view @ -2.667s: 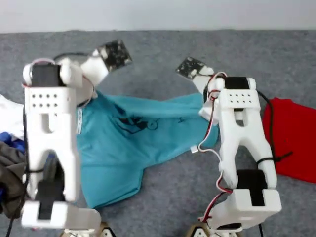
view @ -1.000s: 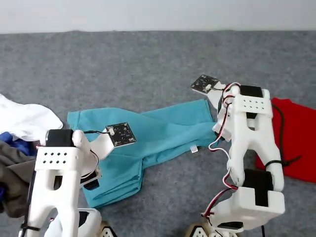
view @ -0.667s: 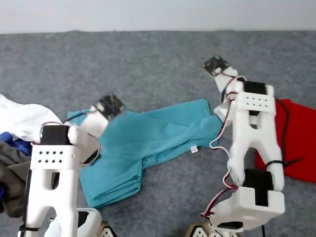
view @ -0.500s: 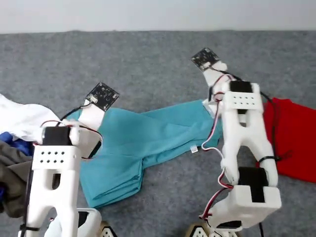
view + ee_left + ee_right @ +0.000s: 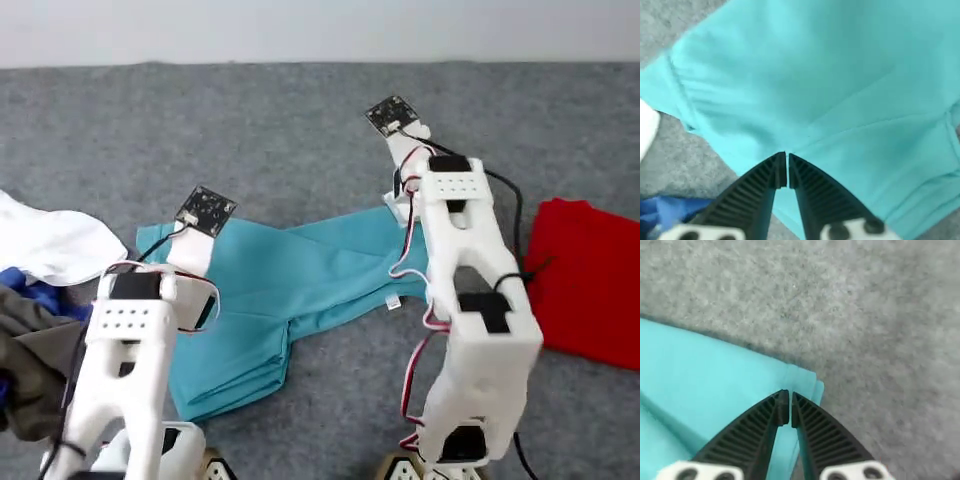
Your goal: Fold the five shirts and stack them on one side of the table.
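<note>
A: What's new with the teal shirt [image 5: 300, 285]?

B: A few seconds ago it lay wider, print up, with both arms over it. Now it is a long doubled band with the print hidden, thicker on the near side of the left gripper [image 5: 786, 156]. The left arm had drawn back and has come forward again. The right arm has swung in from the red shirt's side.

A: And the grippers?

B: The left gripper's jaws are closed together with nothing visible between them. Teal cloth lies right below its tips, close to the shirt's edge. The right gripper [image 5: 789, 394] is the same, closed and empty. Its tips are over the shirt's far corner, with bare table [image 5: 865, 315] just beyond.

A: Meaning?

B: One fold looks done. I'd judge they are lining up on two corners for the next.

A: Count?

B: Five garments. There is one teal shirt, and one red shirt [image 5: 585, 275] lying flat on the right gripper's outer side. Beyond the left gripper is a pile of one white shirt [image 5: 50, 240], one blue cloth [image 5: 30, 295] and one dark cloth [image 5: 35, 370]. Two arms, two grippers.
</note>
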